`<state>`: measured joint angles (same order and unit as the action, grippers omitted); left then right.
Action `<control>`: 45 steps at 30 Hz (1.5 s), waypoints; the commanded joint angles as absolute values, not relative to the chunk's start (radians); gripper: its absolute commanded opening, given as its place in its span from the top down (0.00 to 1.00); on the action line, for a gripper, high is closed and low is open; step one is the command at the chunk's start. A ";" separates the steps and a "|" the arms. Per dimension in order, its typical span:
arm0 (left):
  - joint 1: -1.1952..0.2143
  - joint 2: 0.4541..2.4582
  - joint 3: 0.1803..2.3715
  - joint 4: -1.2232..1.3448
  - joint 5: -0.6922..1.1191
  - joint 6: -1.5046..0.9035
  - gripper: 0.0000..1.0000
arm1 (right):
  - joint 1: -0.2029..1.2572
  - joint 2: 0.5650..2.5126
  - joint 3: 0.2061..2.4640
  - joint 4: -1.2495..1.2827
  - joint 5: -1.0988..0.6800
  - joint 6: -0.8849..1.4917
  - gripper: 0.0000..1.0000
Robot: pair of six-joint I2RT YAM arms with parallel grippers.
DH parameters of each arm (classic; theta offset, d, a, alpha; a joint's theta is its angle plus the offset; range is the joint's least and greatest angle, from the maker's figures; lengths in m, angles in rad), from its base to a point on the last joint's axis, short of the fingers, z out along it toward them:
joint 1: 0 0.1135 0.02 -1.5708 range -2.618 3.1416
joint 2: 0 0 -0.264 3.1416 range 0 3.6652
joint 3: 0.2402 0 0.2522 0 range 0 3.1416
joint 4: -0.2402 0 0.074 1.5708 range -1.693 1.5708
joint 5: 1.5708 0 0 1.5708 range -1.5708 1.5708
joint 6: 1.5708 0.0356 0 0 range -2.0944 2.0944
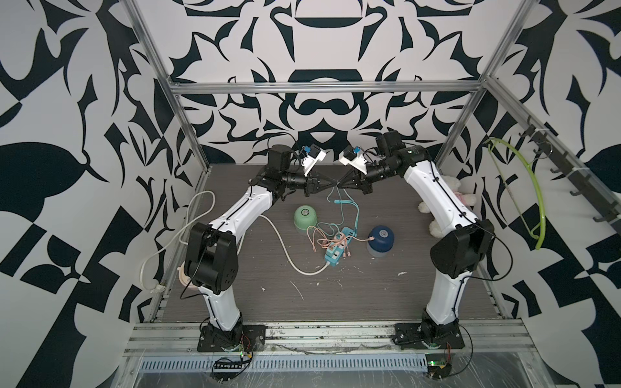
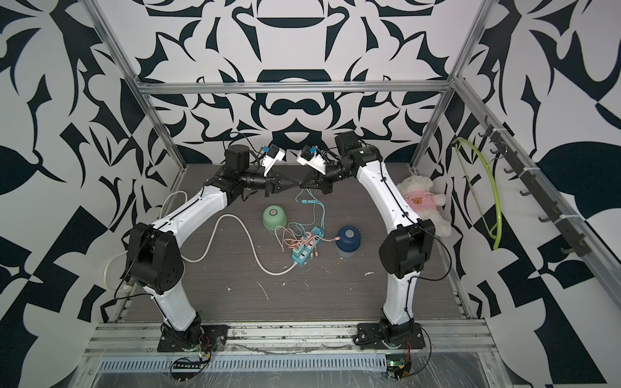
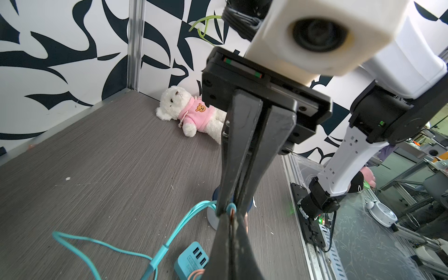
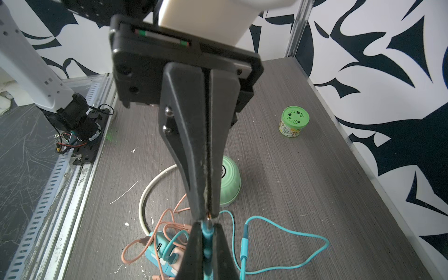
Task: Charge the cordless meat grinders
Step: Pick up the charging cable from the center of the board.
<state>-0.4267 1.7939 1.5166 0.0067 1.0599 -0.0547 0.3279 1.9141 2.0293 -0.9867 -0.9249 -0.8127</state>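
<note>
The teal cable (image 3: pixel 179 234), pinched by the closed left gripper (image 1: pixel 331 183) and right gripper (image 1: pixel 342 183), could be dropped if either seemingly shallow grip is lost.

I see my left arm (image 1: pixel 232 215) rise from its base at the lower left of a top view, fold at the elbow and reach toward the frame's centre. My right arm (image 1: pixel 437 201) mirrors it from the lower right. Both wrists lie roughly level, so the left end effector (image 1: pixel 333 183) and the right end effector (image 1: pixel 340 183) point at each other, tip to tip, raised above the tabletop (image 1: pixel 369 295). In the wrist views both pairs of jaws are pressed together, each pinching the same teal cable (image 4: pixel 206 236) where the tips meet.
</note>
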 commanded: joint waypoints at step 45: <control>-0.451 1.758 1.470 0.124 1.077 -0.153 0.74 | 0.331 1.871 2.035 -0.957 -1.015 -0.735 1.00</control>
